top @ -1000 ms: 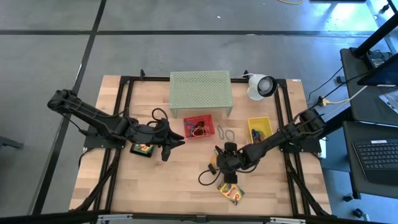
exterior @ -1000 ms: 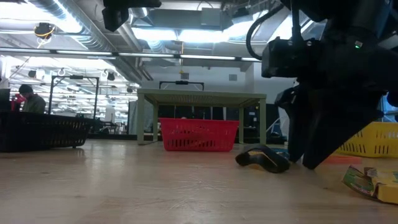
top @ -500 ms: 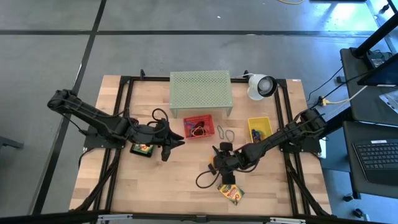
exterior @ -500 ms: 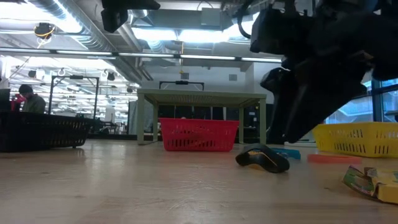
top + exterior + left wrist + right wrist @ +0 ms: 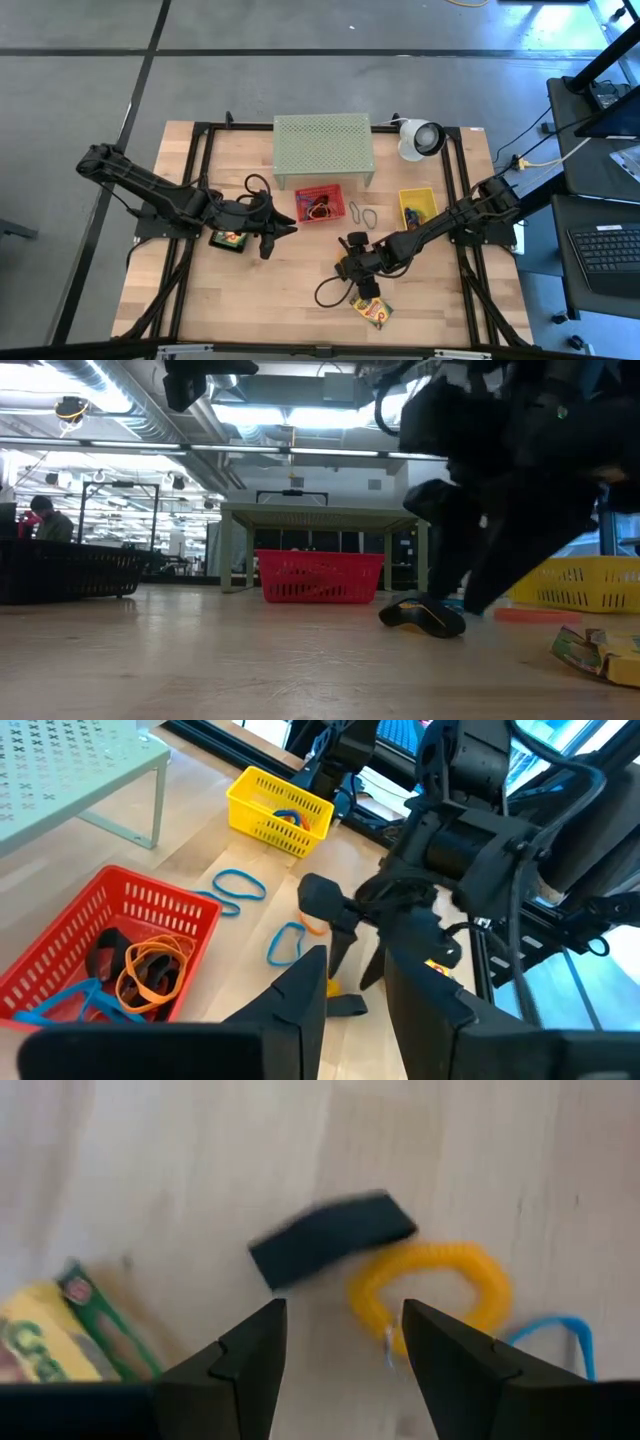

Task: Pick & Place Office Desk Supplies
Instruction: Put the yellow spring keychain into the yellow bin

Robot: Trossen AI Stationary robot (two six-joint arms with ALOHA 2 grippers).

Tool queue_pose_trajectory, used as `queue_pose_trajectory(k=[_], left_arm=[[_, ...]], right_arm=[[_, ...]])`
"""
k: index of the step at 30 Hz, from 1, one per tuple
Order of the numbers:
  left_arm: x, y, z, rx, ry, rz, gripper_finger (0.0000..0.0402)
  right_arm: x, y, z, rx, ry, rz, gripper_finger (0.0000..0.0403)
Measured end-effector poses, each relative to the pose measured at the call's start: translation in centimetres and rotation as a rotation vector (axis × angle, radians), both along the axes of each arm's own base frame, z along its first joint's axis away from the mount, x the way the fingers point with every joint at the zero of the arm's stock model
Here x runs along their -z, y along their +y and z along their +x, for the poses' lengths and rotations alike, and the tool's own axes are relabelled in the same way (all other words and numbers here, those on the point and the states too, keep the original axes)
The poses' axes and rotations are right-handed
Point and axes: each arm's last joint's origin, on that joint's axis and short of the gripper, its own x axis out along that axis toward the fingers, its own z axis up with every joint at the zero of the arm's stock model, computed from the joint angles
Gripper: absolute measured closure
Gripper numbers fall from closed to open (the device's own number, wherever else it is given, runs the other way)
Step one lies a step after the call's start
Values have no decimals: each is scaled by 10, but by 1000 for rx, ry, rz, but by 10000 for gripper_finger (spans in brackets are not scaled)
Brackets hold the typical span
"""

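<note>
Fingers of the right gripper (image 5: pixel 338 1342) stand apart, having shifted leftward to hover over the yellow coiled plastic loop (image 5: pixel 430 1295) and its flat dark tab (image 5: pixel 332 1238). A grasp looks imminent. The left gripper (image 5: pixel 345 985) waits, fingers slightly parted and empty, near the red plastic mesh basket (image 5: pixel 170 905).

Mesh stand (image 5: pixel 323 150) at table (image 5: pixel 300 290) rear centre. Basket (image 5: pixel 320 204) directly before it, holding bands (image 5: pixel 150 970). Second basket (image 5: pixel 417 206) to its right; loose loops (image 5: pixel 362 213) between the two. Lamp-like device (image 5: pixel 420 138) at rear right. One crayon box (image 5: pixel 370 309) front centre-right, another (image 5: pixel 229 239) left of centre.
</note>
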Motion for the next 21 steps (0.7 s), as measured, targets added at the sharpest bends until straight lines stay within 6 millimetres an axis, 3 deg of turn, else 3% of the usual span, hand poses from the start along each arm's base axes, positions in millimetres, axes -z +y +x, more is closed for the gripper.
queue_pose_trajectory(k=[14,17,21], left_arm=[[0,0,0,1,-1,-1,304],[0,0,0,0,-1,-6,304],[0,0,0,0,-1,-8,304]], right_arm=[[24,-9,12,1,62,40,205],[24,-10,12,17,48,23,229],[22,-10,12,3,43,27,291]])
